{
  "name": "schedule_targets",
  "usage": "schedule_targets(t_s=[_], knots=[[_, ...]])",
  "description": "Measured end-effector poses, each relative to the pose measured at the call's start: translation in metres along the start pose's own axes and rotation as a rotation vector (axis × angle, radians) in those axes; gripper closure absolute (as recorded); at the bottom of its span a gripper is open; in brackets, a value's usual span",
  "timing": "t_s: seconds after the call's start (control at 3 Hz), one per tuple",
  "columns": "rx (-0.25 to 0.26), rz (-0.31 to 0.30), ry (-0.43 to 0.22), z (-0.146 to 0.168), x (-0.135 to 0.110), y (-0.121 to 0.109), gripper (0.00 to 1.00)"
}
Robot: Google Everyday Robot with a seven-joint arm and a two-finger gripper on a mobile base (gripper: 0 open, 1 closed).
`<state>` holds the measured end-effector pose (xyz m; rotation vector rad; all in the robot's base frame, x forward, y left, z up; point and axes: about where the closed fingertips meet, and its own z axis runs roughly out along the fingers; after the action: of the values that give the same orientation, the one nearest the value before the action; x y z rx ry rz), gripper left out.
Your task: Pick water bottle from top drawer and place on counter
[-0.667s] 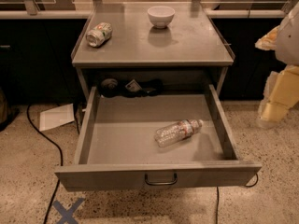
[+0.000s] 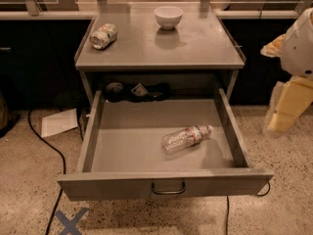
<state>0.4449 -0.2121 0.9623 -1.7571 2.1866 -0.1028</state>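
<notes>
Well, bottle (image 2: pixel 187 137) lies on side in open drawer (image 2: pixel 161 180), right of centre; my gripper (image 2: pixel 288 109) hangs outside drawer's right wall, well apart; fully open; risk: round bottle rolls away or slips if I pinch off-centre.

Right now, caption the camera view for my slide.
Open top drawer holds the water bottle; can and bowl on counter; gripper hangs at right.
</notes>
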Motion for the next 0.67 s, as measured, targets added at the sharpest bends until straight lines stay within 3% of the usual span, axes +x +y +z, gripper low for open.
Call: schedule_targets(t_s=[0.67], knots=[[-0.043, -0.129, -0.005, 0.1, 0.002, -0.005, 0.0]])
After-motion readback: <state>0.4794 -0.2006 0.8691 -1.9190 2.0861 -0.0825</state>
